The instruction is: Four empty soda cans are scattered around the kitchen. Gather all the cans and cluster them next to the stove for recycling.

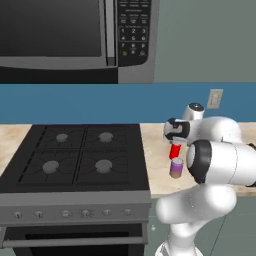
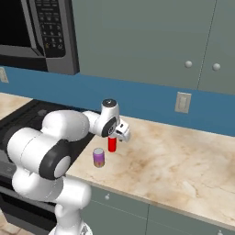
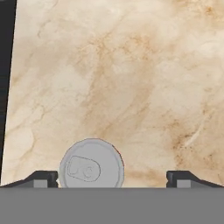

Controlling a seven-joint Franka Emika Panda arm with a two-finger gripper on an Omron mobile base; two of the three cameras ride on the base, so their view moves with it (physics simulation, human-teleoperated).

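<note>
Here, two soda cans stand on the beige marble counter [image 2: 174, 160] just right of the stove [image 1: 75, 160]: a red can [image 2: 112, 144] with a silvery top, and nearer the counter's front edge a purple can [image 2: 98, 157] with a tan band. Both are small upright cylinders, long axes vertical, tops facing up. The gripper [image 3: 112, 177] hangs over the red can with its jaws spread wide, holding nothing; in the hand view the can's silvery lid sits between the two dark tips, closer to the left one. The stove is a black four-burner cooktop with a steel front and a row of knobs. Behind runs a blue wall [image 2: 147, 101] with an outlet [image 2: 182, 102], grey-green cabinets [image 2: 151, 36] above, and a microwave [image 1: 75, 35] over the stove.
</note>
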